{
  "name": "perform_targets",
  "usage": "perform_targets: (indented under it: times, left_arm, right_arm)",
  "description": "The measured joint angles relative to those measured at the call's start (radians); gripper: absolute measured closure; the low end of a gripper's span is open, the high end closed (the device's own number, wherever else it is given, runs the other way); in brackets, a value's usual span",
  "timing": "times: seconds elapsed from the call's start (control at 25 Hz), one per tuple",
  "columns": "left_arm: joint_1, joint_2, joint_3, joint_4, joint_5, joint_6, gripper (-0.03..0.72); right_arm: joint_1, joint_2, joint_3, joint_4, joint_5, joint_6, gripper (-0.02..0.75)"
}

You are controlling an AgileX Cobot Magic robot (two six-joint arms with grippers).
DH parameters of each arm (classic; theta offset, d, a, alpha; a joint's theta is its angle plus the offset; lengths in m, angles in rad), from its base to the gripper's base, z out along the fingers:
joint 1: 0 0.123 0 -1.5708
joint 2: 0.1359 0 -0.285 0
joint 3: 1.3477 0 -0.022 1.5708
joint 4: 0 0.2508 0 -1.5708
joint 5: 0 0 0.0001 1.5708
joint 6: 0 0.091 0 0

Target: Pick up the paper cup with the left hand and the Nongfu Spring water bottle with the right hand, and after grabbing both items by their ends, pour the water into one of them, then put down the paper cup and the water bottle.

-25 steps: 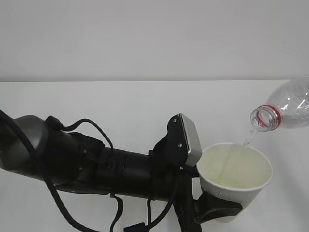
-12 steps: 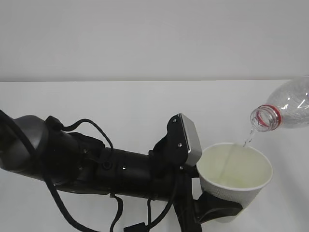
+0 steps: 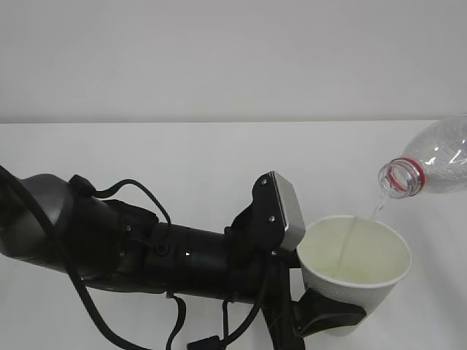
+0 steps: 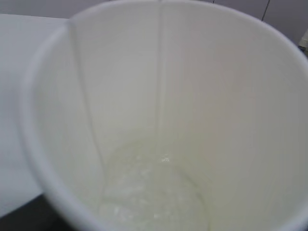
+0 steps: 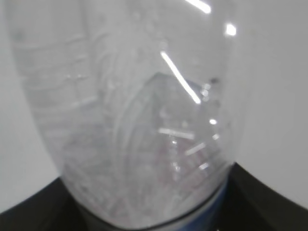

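The white paper cup (image 3: 357, 273) is held upright at the lower right, with my left gripper (image 3: 330, 318) shut around its lower body. The black left arm with its grey block (image 3: 283, 210) reaches in from the left. The clear Nongfu Spring water bottle (image 3: 438, 160) lies tilted above the cup, its red-ringed mouth (image 3: 398, 178) pointing down-left. A thin stream of water (image 3: 376, 208) falls into the cup. In the left wrist view the cup's cream inside (image 4: 202, 96) fills the frame, with water (image 4: 154, 192) at the bottom. Dark fingers (image 5: 269, 202) flank the bottle (image 5: 139, 120) in the right wrist view.
A white table (image 3: 182, 160) runs back to a plain pale wall (image 3: 219, 58). The left arm's black cables (image 3: 131, 189) loop above and below its body at the lower left.
Water keeps running from the bottle into the cup. Neither arm has visibly moved.
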Motion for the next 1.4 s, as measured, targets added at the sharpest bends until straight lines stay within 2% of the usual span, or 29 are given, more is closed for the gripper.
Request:
perform_targets:
  times: [1.4]
  left_arm:
    - [0.0, 0.0, 0.0, 0.0, 0.002, 0.0, 0.189]
  right_arm:
    - [0.0, 0.0, 0.0, 0.0, 0.0, -0.012, 0.246]
